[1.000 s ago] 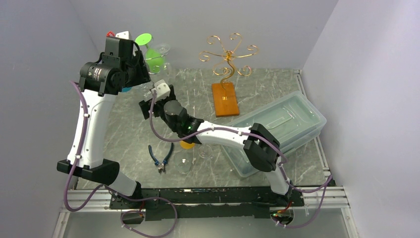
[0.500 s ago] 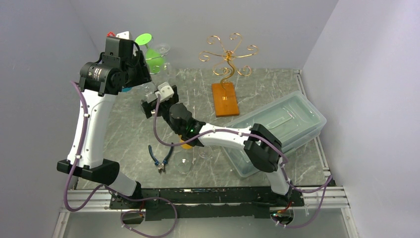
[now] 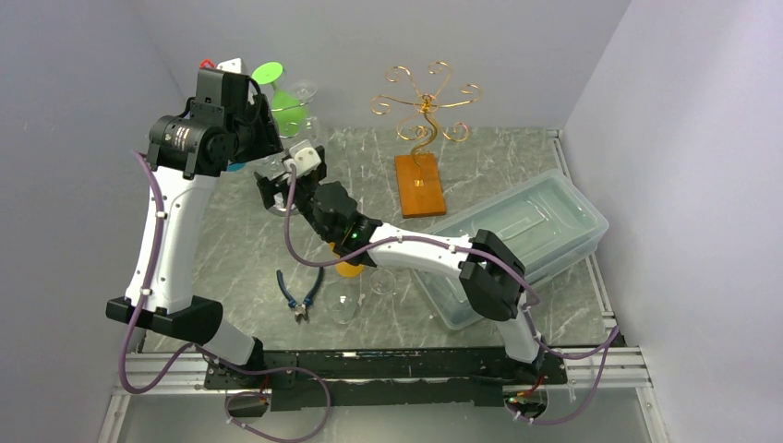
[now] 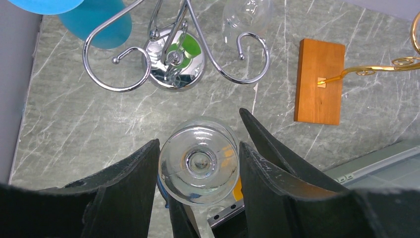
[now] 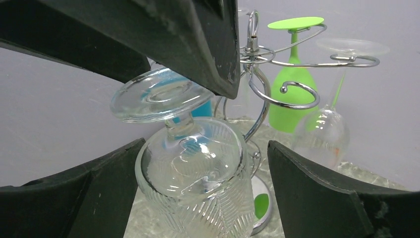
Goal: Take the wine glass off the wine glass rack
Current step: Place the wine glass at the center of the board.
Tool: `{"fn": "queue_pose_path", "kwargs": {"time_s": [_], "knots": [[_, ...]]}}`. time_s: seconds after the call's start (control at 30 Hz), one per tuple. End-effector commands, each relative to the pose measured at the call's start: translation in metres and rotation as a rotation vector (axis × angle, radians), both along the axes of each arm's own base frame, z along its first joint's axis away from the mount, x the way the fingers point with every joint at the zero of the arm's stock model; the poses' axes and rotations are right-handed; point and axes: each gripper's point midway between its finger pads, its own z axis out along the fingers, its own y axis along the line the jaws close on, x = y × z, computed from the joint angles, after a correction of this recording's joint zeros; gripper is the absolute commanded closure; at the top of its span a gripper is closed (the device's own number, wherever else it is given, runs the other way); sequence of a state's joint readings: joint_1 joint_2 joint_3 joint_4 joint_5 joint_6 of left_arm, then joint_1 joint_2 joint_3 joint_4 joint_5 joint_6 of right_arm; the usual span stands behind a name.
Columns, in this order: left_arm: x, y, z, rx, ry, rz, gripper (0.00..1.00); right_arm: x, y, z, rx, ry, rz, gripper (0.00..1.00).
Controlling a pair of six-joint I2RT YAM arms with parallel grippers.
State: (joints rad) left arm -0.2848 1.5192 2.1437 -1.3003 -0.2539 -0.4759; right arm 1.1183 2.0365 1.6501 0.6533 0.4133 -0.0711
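A clear wine glass [image 4: 199, 168] hangs upside down just off the silver rack [image 4: 173, 64]. My left gripper [image 4: 199, 148] is shut on the glass's round foot [image 5: 153, 96], one finger on each side. My right gripper [image 5: 205, 148] is open, and its fingers stand either side of the ribbed bowl [image 5: 193, 183]. The left finger sits close against the bowl and the right finger is well clear. In the top view both grippers meet at the back left, the right gripper [image 3: 272, 185] just below the left one.
The silver rack [image 5: 277, 94] still carries a green glass [image 5: 289, 94], a clear glass [image 5: 322, 131] and a blue glass [image 4: 96, 22]. A gold rack [image 3: 423, 101] on a wooden base stands mid-back. A plastic bin [image 3: 526, 240], pliers [image 3: 300, 293] and glasses [image 3: 346, 305] lie nearer.
My right gripper has moved up, bringing its fingers around the glass bowl. The left arm has stayed still.
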Motion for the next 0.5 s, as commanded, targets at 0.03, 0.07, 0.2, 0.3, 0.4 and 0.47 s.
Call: {"fn": "queue_pose_path", "kwargs": {"time_s": [0.03,0.07,0.2,0.3,0.4,0.47], "knots": [[-0.001,-0.003,0.034,-0.054,-0.118,-0.004,0.86,-0.002,0.006,0.014,0.014,-0.022,0.017,0.08],[-0.002,-0.003,0.035,-0.055,-0.119,-0.005,0.86,-0.002,0.006,0.013,0.011,-0.021,0.017,0.09],[-0.001,-0.004,0.036,-0.059,-0.122,-0.006,0.86,-0.002,0.007,0.005,-0.012,-0.01,0.015,0.05],[-0.001,-0.004,0.036,-0.06,-0.121,-0.008,0.86,-0.001,0.007,0.003,-0.019,-0.006,0.007,0.04],[-0.001,-0.005,0.036,-0.061,-0.121,-0.008,0.86,0.002,0.008,0.001,-0.03,-0.003,0.002,0.03],[-0.002,-0.004,0.036,-0.062,-0.121,-0.008,0.86,0.002,0.008,0.002,-0.034,-0.004,0.001,0.03]]}}
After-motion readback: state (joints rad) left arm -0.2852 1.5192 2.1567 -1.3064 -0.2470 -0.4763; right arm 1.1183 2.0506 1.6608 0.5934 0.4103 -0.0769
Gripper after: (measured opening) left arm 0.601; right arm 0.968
